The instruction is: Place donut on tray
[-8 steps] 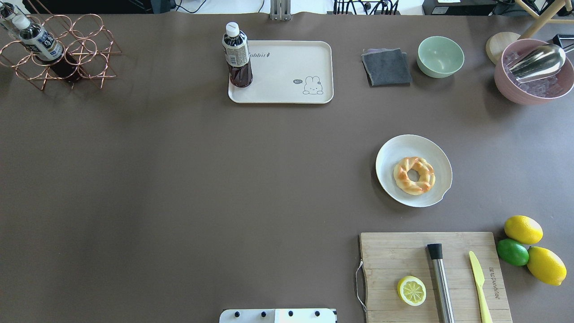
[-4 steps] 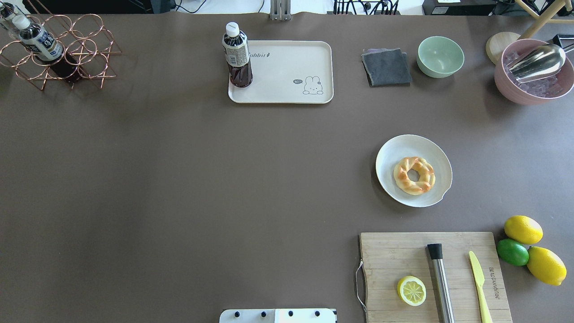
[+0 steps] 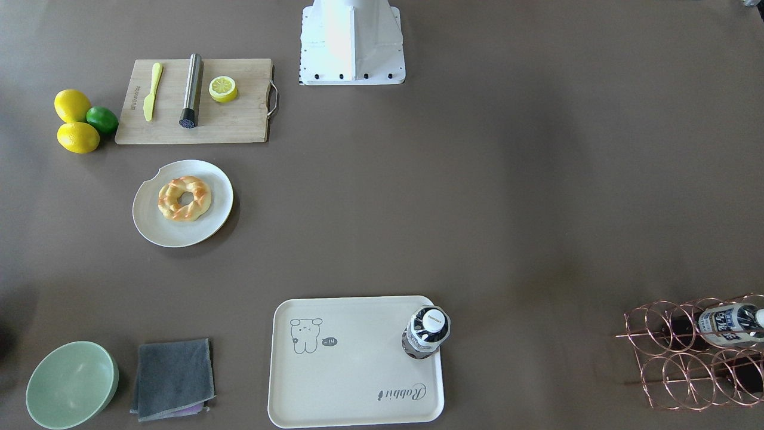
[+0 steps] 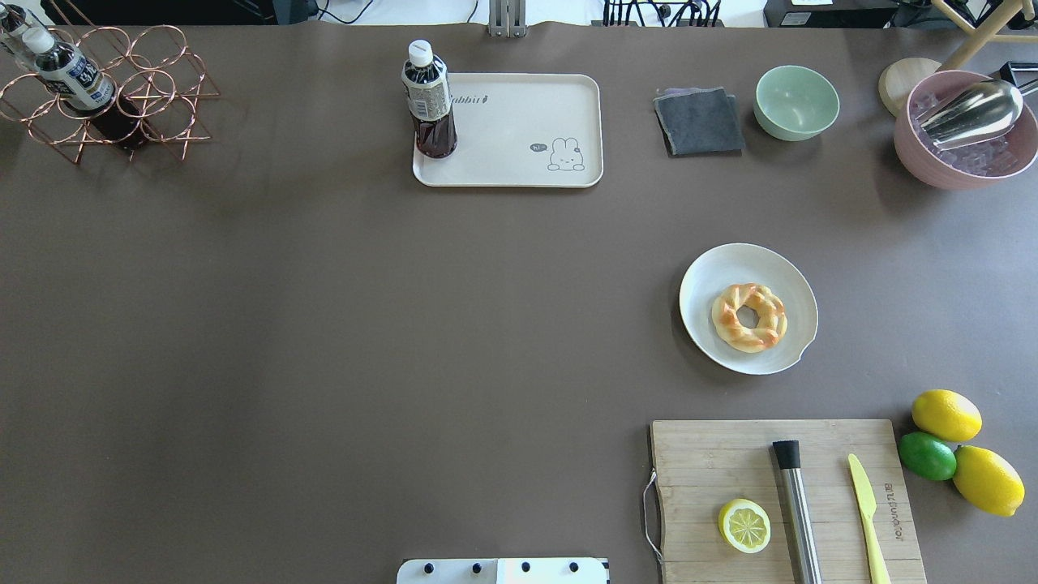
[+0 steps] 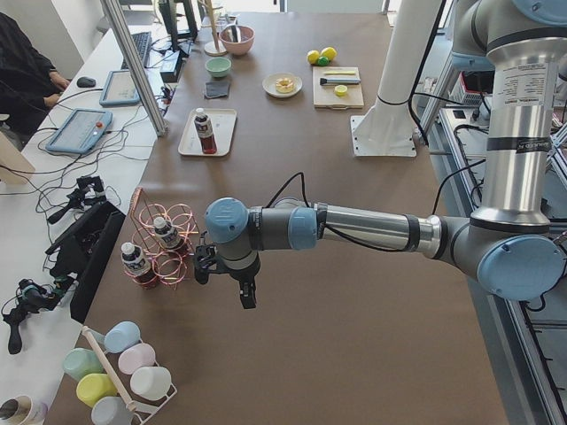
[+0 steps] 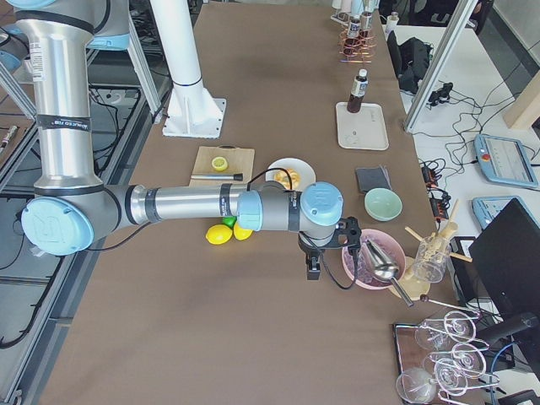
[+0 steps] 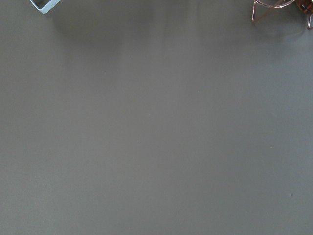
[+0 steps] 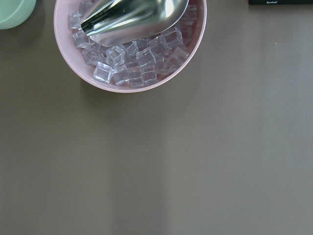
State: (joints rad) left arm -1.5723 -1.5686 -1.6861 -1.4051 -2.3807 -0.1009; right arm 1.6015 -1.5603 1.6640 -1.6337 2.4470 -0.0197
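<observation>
The donut (image 4: 730, 324) is a golden twisted ring lying on a round off-white plate (image 4: 730, 264) on the right half of the table; it also shows in the front view (image 3: 170, 206). The cream tray (image 4: 519, 130) with a grey animal drawing lies at the far middle, also in the front view (image 3: 352, 364). A dark drink bottle (image 4: 428, 101) stands on the tray's left corner. My left gripper (image 5: 226, 283) hangs near the copper rack and my right gripper (image 6: 333, 257) near the pink bowl. Both are far from the donut, and I cannot tell whether they are open or shut.
A wooden cutting board (image 4: 705, 462) holds a halved lemon (image 4: 744, 526), a steel muddler (image 4: 796, 503) and a yellow knife (image 4: 866, 507). Two lemons and a lime (image 4: 926, 455) lie beside it. A grey cloth (image 4: 699, 122), green bowl (image 4: 796, 101), pink ice bowl (image 4: 965, 174) and copper rack (image 4: 113, 89) line the far edge.
</observation>
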